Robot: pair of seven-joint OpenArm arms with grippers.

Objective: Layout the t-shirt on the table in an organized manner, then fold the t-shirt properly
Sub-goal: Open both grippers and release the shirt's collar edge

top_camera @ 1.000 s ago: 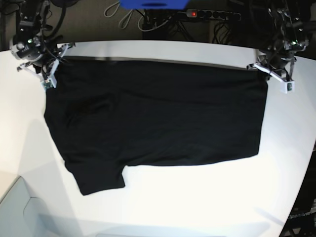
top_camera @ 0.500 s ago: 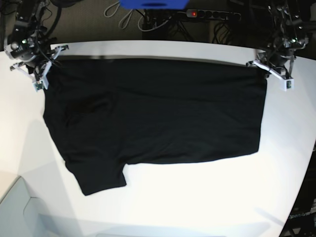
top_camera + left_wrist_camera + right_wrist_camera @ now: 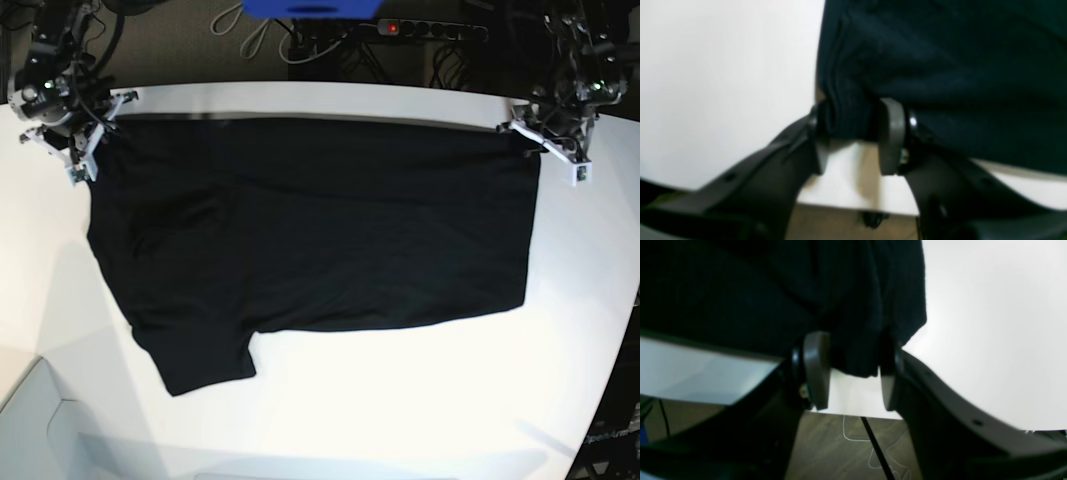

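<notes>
The left end effector (image 3: 851, 133) has its two pads standing apart, and a bunched corner of the black t-shirt (image 3: 940, 66) sits in the gap between them; the cloth reaches both pads, but whether it is pinched or merely lying there cannot be told from the wrist view. The right end effector (image 3: 853, 373) looks the same: pads parted, a dark fold of the t-shirt (image 3: 773, 290) hanging down between them, with grip or release not clear.

In the base view the left end effector (image 3: 548, 143) is at the shirt's far corner on that view's right, and the right end effector (image 3: 88, 135) at the far corner on that view's left. The t-shirt (image 3: 320, 230) lies spread flat on the tabletop (image 3: 400, 400), its long far edge running just inside the far rim, one short sleeve jutting toward the near left. No print shows; only plain black cloth faces up.

The tabletop is smooth and white with a curved rim, broad bare areas in front of and beside the shirt. Beyond its far edge the floor (image 3: 190, 55) is dark, with a power strip (image 3: 430, 30) showing a red light, loose white cables (image 3: 250, 35), and a blue object (image 3: 312, 8) at the top of the frame. Under the rim the right wrist view shows brown floor and thin cables (image 3: 873, 443).
</notes>
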